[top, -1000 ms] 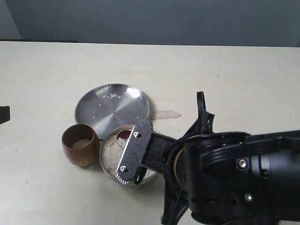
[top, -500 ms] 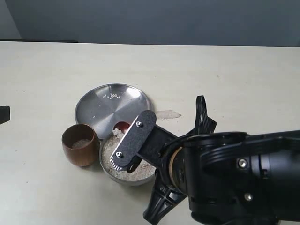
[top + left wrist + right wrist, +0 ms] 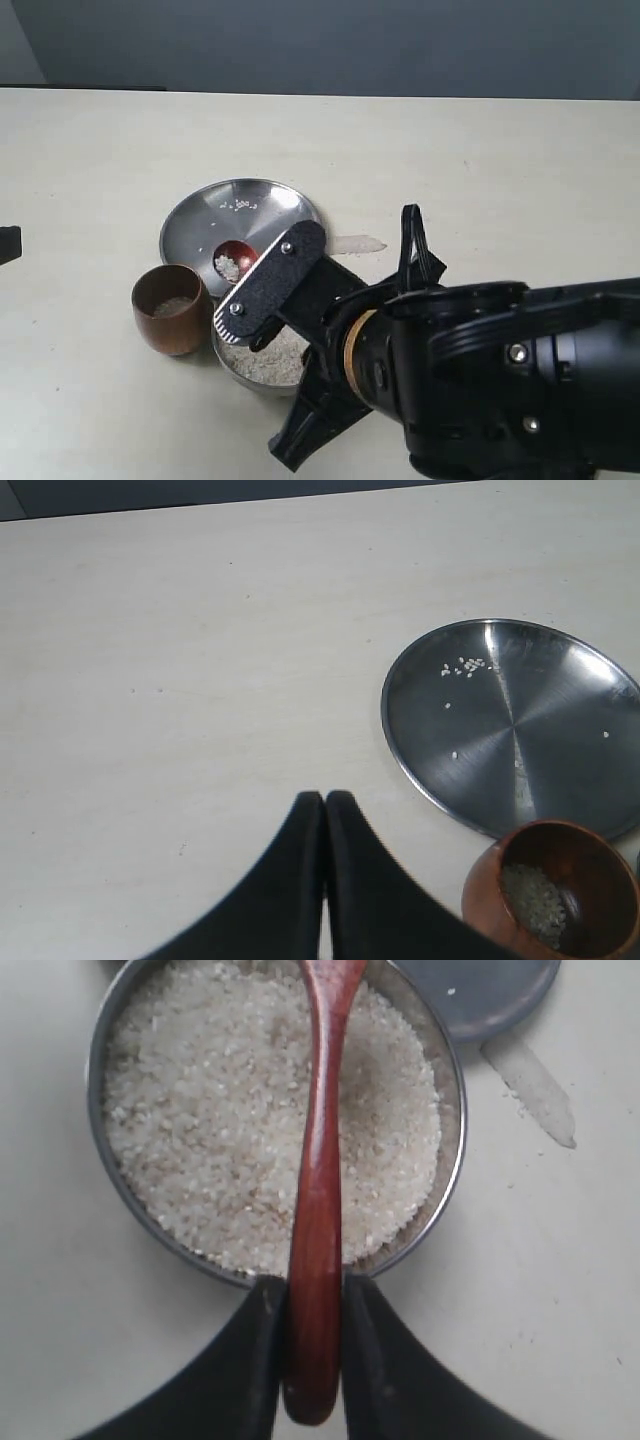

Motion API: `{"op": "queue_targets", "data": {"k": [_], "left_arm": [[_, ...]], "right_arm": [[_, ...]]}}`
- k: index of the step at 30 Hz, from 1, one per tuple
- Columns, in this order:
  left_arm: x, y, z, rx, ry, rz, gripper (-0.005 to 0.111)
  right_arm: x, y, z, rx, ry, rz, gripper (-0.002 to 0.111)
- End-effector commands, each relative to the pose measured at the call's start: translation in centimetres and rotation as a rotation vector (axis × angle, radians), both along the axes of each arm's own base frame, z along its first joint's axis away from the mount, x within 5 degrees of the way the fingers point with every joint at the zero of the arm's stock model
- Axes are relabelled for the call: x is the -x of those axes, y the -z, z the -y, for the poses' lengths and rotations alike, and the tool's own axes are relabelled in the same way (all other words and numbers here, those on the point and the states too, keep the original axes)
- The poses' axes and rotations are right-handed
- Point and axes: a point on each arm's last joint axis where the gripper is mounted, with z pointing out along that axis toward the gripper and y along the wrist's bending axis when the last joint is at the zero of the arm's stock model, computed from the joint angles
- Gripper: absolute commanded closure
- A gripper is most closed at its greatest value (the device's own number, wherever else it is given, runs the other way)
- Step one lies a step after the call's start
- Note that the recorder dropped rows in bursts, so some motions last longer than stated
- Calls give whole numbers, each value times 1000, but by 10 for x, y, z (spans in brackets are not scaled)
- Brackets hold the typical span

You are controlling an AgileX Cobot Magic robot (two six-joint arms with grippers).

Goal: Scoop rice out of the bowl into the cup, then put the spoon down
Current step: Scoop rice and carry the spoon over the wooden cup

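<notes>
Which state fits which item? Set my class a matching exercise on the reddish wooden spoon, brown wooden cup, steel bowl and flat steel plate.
1 dark reddish wooden spoon
2 small brown wooden cup
3 round steel bowl
4 flat steel plate

A a few stray grains on it
B gripped between the right fingers
C holds the large bed of rice
D a little rice at the bottom

Pairs: 1-B, 2-D, 3-C, 4-A

A pale cream table (image 3: pixel 480 150) fills the frame. Left of centre, three vessels sit clustered on it: a flat steel plate (image 3: pixel 200 215), a brown wooden cup (image 3: pixel 170 330) below it, and a steel bowl (image 3: pixel 262 386) just right of the cup. A pale strip (image 3: pixel 358 243) lies beside the plate's right edge.
</notes>
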Motion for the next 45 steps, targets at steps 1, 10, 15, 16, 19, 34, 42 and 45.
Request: {"op": "queue_targets", "data": {"k": [1, 10, 15, 16, 19, 34, 42, 45], "left_arm": [[-2, -3, 0, -5, 5, 17, 106], [-2, -3, 0, -5, 5, 17, 106], [-2, -3, 0, -5, 5, 17, 106], [-2, -3, 0, -5, 5, 17, 106], [-2, -3, 0, -5, 5, 17, 106], [-2, -3, 0, -5, 5, 17, 106], [-2, -3, 0, -5, 5, 17, 106], [-2, -3, 0, -5, 5, 17, 106]], "right_arm": [[-2, -10, -6, -52, -10, 28, 109], [-11, -30, -24, -68, -33, 82, 109], [-14, -24, -32, -46, -48, 80, 109], [-14, -22, -33, -35, -57, 81, 109], [-15, -12, -35, 8, -64, 73, 109], [-18, 6, -38, 133, -146, 84, 109], [-18, 6, -37, 199, -218, 111, 109], [-19, 7, -35, 243, -241, 124, 109]]}}
